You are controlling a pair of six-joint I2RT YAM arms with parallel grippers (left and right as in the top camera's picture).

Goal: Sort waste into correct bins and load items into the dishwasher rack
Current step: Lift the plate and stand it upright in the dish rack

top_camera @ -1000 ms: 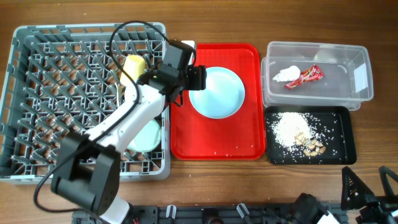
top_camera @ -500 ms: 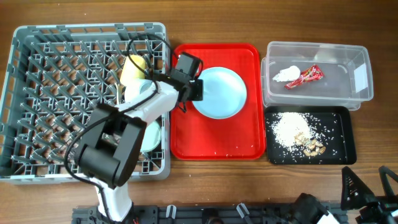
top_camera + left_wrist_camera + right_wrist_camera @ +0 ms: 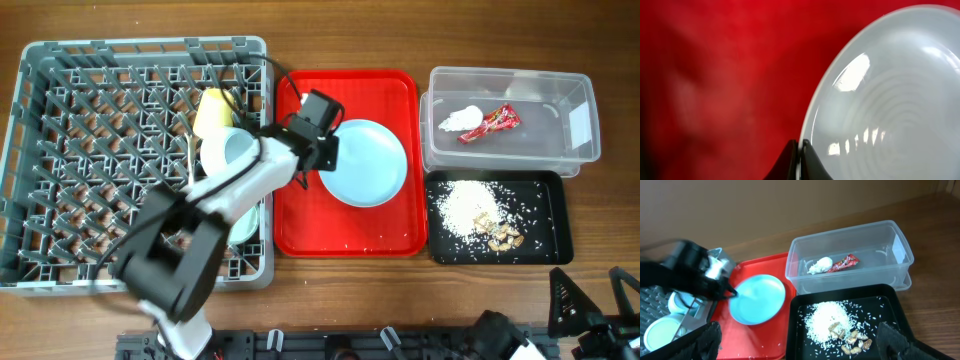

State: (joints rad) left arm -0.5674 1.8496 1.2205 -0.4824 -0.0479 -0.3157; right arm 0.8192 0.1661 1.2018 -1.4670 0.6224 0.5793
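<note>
My left gripper [image 3: 322, 150] is shut on the left rim of the pale blue plate [image 3: 368, 165], which lies over the red tray [image 3: 345, 232]. In the left wrist view both fingertips pinch the plate [image 3: 890, 100] at its edge. The grey dishwasher rack [image 3: 70, 150] holds a yellow cup [image 3: 213, 107], a pale blue bowl [image 3: 228, 150] and a mint green bowl [image 3: 242, 222]. The clear tub [image 3: 540, 150] contains the napkin [image 3: 458, 121] and red wrapper [image 3: 496, 121]. Rice [image 3: 465, 203] and brown scraps [image 3: 503, 236] lie in the black tray [image 3: 545, 240]. My right gripper [image 3: 802, 345] hangs open near the table's front right.
A few stray rice grains lie on the red tray's front part [image 3: 350, 243]. The left arm reaches across the rack's right edge [image 3: 268, 130]. Bare wooden table [image 3: 360, 300] runs along the front.
The left gripper has shut on the plate's rim and moved toward the table's front and slightly right; the plate has shifted the same way. The right gripper has not moved.
</note>
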